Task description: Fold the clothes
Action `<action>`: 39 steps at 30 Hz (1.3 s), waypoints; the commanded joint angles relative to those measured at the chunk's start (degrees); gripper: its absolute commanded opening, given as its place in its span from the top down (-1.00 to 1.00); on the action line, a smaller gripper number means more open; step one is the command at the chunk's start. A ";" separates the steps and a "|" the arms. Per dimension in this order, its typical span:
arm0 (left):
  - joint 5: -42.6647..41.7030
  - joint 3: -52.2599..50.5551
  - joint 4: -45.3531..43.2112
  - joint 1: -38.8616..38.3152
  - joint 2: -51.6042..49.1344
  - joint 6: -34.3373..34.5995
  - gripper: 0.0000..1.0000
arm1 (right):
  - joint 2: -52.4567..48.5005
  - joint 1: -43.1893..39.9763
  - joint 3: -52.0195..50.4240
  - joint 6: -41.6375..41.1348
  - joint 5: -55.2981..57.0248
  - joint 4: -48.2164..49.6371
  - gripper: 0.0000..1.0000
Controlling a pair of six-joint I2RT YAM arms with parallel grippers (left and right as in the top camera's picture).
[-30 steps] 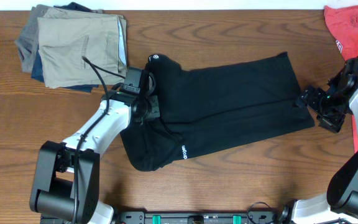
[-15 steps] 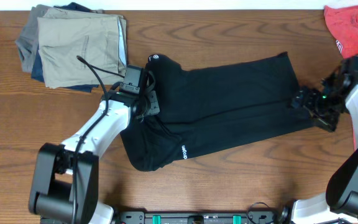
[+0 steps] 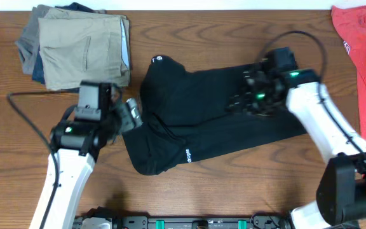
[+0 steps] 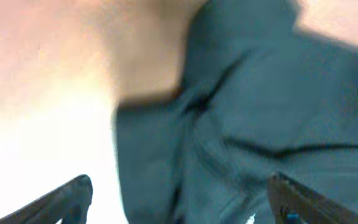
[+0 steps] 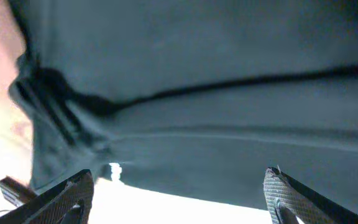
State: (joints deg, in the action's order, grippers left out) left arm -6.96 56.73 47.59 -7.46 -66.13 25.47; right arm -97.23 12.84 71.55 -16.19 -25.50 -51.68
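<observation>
The clothes, a black garment [image 3: 202,121], lie spread across the middle of the table, with a small white round logo [image 3: 158,59] at the back left corner. My left gripper [image 3: 131,116] hangs just off the garment's left edge, open. In the left wrist view the left gripper [image 4: 179,183] has wide-spread fingers [image 4: 73,194] and rumpled fabric [image 4: 260,124] ahead of them. My right gripper [image 3: 243,95] hovers over the garment's right half. In the right wrist view the right gripper [image 5: 179,177] is open above a fabric edge [image 5: 229,143], holding nothing.
A stack of folded tan, grey and blue trousers [image 3: 75,44] sits at the back left. A red-coral shirt [image 3: 361,38] lies at the back right corner. Bare wooden table [image 3: 234,191] runs along the front.
The left gripper opened and drew back left off the garment. The right arm swung left from the garment's right edge to above its right half.
</observation>
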 commanded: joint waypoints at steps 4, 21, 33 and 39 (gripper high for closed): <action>11.58 0.52 12.57 2.10 1.03 -0.07 -0.96 | -1.81 12.46 -0.11 -10.01 1.73 5.66 -0.64; 14.10 -1.46 16.94 2.16 0.94 0.35 -0.96 | -10.29 25.92 -0.11 -21.03 1.03 13.88 -0.48; 14.08 -1.77 17.07 2.16 0.92 0.35 -0.96 | -12.31 30.75 -0.11 -27.10 1.70 13.88 -0.45; 14.08 -1.77 17.07 2.16 0.92 0.35 -0.96 | -12.31 31.95 -0.11 -27.96 3.45 14.01 -0.49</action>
State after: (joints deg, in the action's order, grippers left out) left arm 6.24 55.61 64.34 -5.63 -65.30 25.52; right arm -109.25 43.94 71.50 -42.81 -23.46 -37.82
